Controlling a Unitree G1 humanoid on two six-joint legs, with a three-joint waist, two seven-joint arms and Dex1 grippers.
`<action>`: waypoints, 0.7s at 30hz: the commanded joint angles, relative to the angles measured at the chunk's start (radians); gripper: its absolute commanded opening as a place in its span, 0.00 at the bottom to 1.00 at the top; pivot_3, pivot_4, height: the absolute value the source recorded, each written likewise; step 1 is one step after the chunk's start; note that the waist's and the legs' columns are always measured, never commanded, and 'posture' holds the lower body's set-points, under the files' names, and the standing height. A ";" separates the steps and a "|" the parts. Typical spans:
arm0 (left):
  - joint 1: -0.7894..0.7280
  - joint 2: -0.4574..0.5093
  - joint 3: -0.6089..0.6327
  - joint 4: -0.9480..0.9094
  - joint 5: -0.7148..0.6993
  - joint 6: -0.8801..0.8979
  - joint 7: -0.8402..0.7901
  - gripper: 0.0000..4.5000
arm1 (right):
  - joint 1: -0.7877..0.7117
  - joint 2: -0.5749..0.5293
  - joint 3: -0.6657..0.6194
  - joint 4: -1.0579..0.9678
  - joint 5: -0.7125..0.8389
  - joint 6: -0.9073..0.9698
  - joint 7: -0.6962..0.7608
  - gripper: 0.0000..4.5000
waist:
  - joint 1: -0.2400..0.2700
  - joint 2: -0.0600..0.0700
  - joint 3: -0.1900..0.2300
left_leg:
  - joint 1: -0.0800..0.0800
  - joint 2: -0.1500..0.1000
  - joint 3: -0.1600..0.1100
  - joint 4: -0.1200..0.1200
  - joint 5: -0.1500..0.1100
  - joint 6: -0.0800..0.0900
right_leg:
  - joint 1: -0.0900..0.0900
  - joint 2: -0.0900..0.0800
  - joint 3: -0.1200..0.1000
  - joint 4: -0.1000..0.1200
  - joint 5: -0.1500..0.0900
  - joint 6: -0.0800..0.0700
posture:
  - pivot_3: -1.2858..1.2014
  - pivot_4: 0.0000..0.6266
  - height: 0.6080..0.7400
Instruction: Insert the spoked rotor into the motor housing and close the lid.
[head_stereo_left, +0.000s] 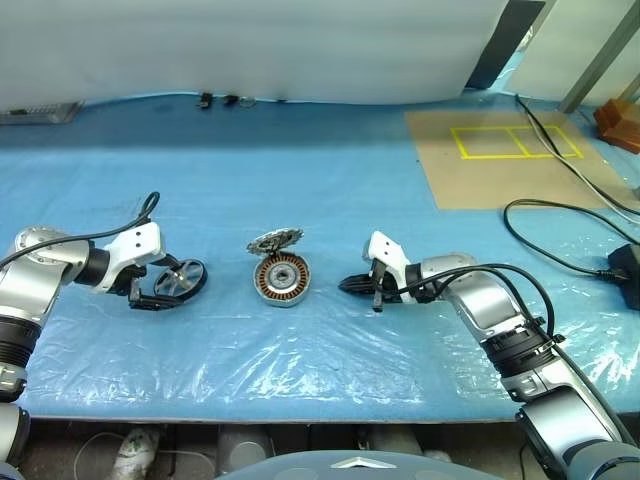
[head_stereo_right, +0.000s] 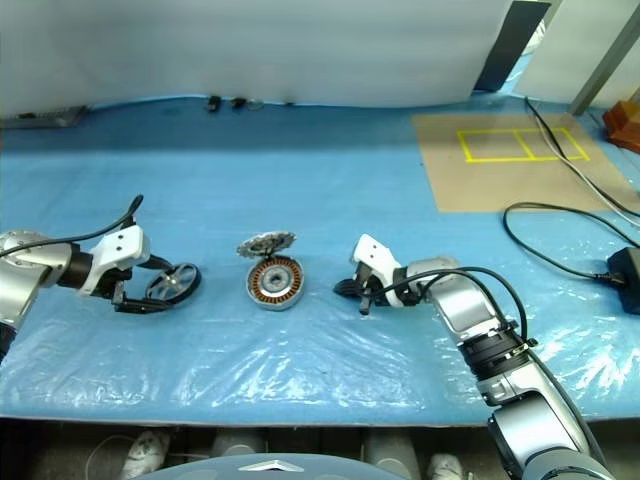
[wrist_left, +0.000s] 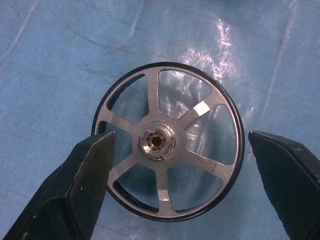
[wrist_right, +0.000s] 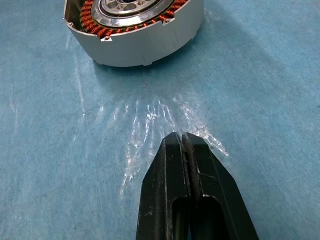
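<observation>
The spoked rotor (wrist_left: 167, 145), dark-rimmed with silver spokes and a brass hub, lies on the blue sheet at the left (head_stereo_left: 183, 278). My left gripper (head_stereo_left: 162, 292) is open, one finger (wrist_left: 87, 170) on each side of the rim, with a gap showing on one side. In the middle sits the motor housing (head_stereo_left: 283, 279), its copper windings showing. The toothed lid (head_stereo_left: 275, 240) stands tilted up at its far rim. My right gripper (head_stereo_left: 350, 285) hangs shut and empty above the sheet to the right of the housing (wrist_right: 135, 35), pointing at it.
A brown board with yellow tape squares (head_stereo_left: 500, 155) lies at the back right. Black cables (head_stereo_left: 560, 215) and a black adapter (head_stereo_left: 625, 265) trail along the right side. Small dark items (head_stereo_left: 205, 99) sit at the far edge. The table's front edge runs close below the arms.
</observation>
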 joint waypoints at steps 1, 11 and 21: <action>-0.015 0.000 0.014 -0.012 -0.013 0.006 -0.005 0.86 | 0.004 -0.008 -0.008 -0.022 -0.001 -0.015 -0.002 0.00 | 0.000 0.000 0.000 | 0.000 0.000 0.000 0.000 0.000 0.000 | 0.000 0.000 0.000 0.000 0.000 0.000 | 0.52 0.24 1.00; 0.002 0.018 0.021 -0.009 -0.025 0.005 -0.030 0.71 | 0.000 -0.003 0.000 -0.012 -0.003 -0.021 0.006 0.00 | -0.001 0.000 0.000 | 0.000 0.000 0.000 0.000 0.000 0.000 | 0.000 0.000 0.000 0.000 0.000 -0.001 | 0.52 0.24 1.00; 0.039 0.005 0.009 -0.027 -0.009 -0.010 -0.017 0.71 | -0.003 -0.003 -0.003 -0.004 -0.008 -0.023 0.003 0.00 | -0.001 0.000 0.000 | 0.000 0.000 0.000 0.000 0.000 0.000 | 0.000 0.000 0.000 0.000 -0.001 -0.001 | 0.52 0.24 1.00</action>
